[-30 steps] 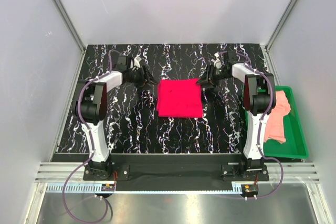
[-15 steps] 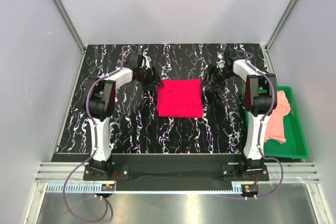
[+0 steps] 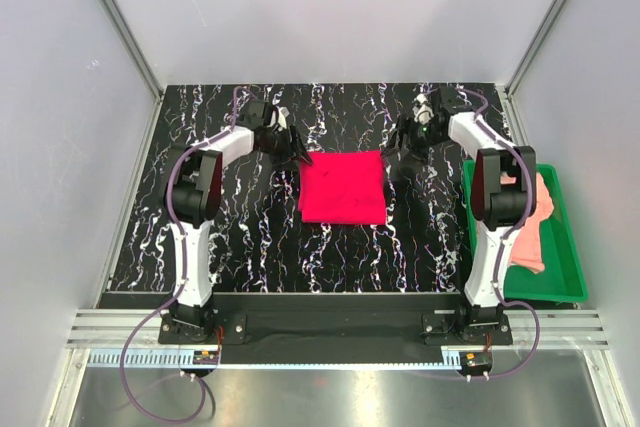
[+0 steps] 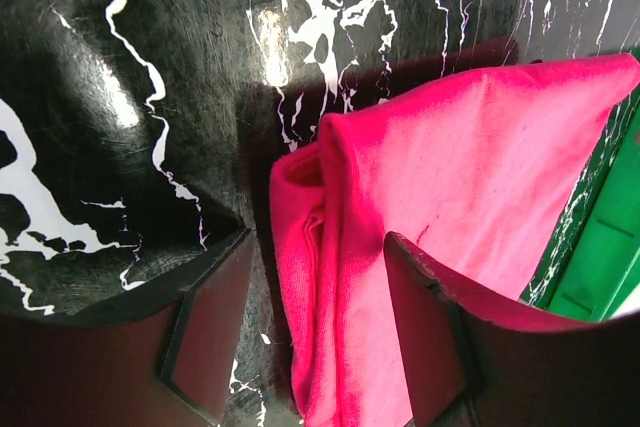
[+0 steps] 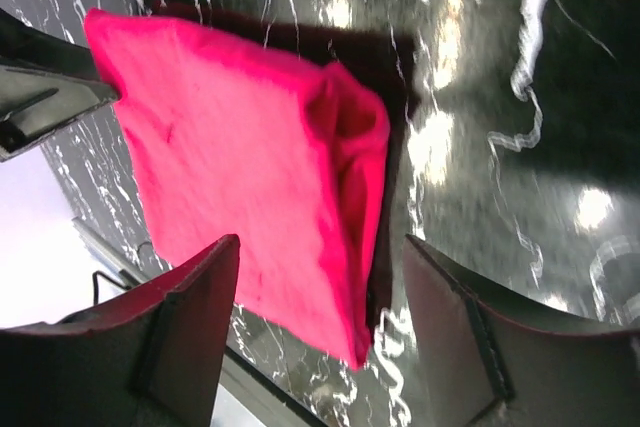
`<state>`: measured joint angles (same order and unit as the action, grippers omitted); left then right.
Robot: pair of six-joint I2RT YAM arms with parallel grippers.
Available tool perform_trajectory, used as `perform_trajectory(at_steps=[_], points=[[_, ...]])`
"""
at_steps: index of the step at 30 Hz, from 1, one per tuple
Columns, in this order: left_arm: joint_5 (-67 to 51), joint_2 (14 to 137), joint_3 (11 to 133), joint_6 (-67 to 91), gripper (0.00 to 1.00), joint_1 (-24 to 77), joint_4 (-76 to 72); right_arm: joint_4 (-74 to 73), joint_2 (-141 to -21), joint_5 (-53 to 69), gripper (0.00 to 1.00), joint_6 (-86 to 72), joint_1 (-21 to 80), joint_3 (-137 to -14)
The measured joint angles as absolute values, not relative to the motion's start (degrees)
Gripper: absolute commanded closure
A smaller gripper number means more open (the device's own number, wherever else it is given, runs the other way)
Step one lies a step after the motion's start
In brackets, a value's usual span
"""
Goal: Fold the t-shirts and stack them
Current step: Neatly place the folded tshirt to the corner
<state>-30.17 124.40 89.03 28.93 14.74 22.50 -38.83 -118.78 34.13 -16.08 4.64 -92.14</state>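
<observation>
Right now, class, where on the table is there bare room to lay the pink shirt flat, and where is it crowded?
Bare: the wide marble strip between the red t-shirt and the arm bases, plus the patch between it and the left arm. Crowded: the shirt's far corners, where both arms' open jaws sit.

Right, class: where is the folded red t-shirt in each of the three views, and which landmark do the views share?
Top external: the red t-shirt lies mid-table, a flat square.
Left wrist: the red t-shirt fills the centre and right.
Right wrist: the red t-shirt covers the left and centre.
Shared landmark: the black white-veined tabletop beneath it.
</observation>
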Motion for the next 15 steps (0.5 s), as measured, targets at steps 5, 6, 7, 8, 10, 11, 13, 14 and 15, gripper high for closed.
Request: perform_trajectory(at_steps=[5, 6, 7, 8, 10, 11, 13, 14, 15], points=[[-31.1, 125.1, 89.6, 29.0, 0.43, 14.8, 22.5, -36.9, -124.8, 36.0, 0.3, -16.1, 5.6, -94.4], [-31.5, 125.1, 89.6, 29.1, 0.48, 14.8, 22.4, -36.8, -125.7, 36.1, 0.3, -16.2, 5.8, -94.8], [-32.0, 125.4, 89.6, 29.4, 0.54, 14.8, 22.3, -36.7, -126.5, 36.1, 0.3, -16.3, 6.0, -95.1], [-32.5, 125.6, 89.6, 29.8, 0.6, 14.8, 22.0, -36.7, -126.9, 36.1, 0.3, -16.4, 6.2, -95.2], [-33.3, 126.3, 89.6, 30.3, 0.79, 14.8, 21.5, -36.9, -127.2, 35.6, 0.3, -16.8, 6.4, -95.2], [-33.8, 126.7, 89.5, 30.4, 0.84, 14.8, 21.0, -37.3, -127.2, 35.1, 0.3, -16.9, 6.5, -95.2], [-34.8, 127.2, 89.2, 31.1, 0.96, 14.6, 20.3, -37.8, -127.0, 33.5, 0.3, -17.0, 6.5, -95.3], [-35.5, 127.2, 88.8, 31.5, 1.0, 14.3, 19.4, -38.3, -126.9, 32.7, 0.3, -17.0, 6.5, -95.2], [-36.0, 127.2, 88.3, 31.9, 1.0, 14.1, 18.7, -39.2, -126.6, 31.7, 0.3, -17.0, 6.5, -95.2]])
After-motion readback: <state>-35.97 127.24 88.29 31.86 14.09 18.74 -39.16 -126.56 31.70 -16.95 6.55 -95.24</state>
